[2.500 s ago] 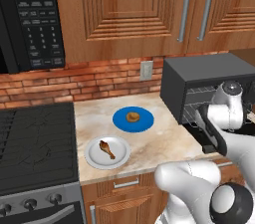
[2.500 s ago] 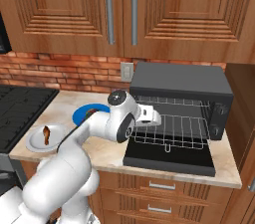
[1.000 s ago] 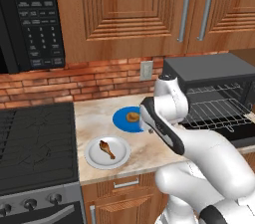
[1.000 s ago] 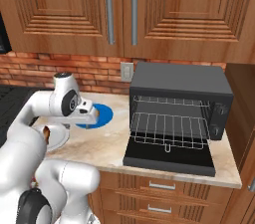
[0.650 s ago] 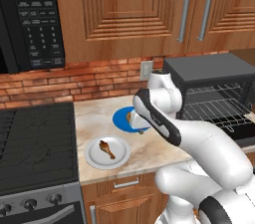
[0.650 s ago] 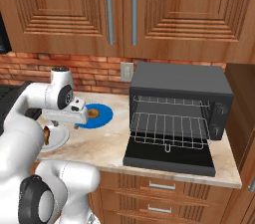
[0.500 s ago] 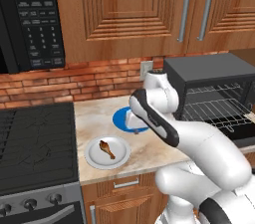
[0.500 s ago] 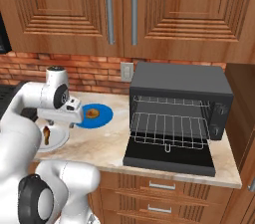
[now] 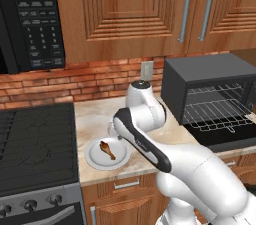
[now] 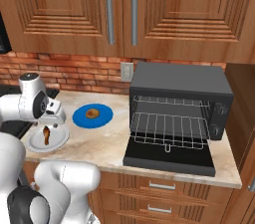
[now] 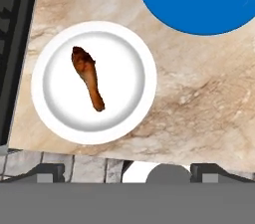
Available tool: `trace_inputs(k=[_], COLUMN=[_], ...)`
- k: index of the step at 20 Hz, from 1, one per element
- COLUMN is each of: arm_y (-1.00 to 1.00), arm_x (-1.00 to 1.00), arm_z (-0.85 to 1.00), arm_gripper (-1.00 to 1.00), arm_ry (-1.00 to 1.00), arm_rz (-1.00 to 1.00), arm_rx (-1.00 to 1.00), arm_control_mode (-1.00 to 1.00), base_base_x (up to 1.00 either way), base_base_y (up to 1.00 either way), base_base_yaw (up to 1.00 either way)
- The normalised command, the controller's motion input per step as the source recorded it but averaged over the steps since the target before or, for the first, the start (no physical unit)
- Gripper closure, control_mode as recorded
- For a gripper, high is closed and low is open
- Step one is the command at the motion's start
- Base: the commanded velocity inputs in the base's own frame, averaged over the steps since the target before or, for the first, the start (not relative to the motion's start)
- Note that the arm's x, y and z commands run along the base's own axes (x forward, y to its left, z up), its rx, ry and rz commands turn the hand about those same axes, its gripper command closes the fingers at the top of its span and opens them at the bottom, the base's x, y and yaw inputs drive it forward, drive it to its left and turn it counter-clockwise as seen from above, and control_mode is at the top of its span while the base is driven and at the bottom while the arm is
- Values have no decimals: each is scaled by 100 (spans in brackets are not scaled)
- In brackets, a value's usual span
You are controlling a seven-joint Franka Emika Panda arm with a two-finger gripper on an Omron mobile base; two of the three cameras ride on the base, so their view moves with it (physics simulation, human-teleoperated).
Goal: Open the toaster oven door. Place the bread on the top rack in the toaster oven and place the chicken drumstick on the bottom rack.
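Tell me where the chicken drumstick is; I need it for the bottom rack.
The chicken drumstick lies on the white plate near the counter's front edge, between the stove and the blue plate holding the bread.

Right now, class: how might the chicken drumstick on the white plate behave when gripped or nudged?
The chicken drumstick looks stiff and probably light. Its tapered shape may pivot or roll if pushed, and the smooth white plate could let it slide.

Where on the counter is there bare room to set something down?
Bare marble lies between the blue plate and the toaster oven door, and along the front edge right of the white plate. It is crowded where both plates sit close beside the stove.
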Motion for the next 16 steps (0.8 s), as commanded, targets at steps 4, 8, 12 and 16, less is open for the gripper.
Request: trace_inputs(k=[4,8,12,16], arm_y=[34,32,46,38], arm_x=[10,12,16,19], arm_z=[-4,-13,-32,-23], arm_gripper=[-100,-100,-100,-100], arm_ry=[-2,0,0,-5], arm_rz=[7,11,4,2], arm_rx=[0,0,0,-4], arm_control_mode=[-100,-100,-100,-100], base_base_x=[0,0,0,0], base_base_y=[0,0,0,0], base_base_yaw=[0,0,0,0])
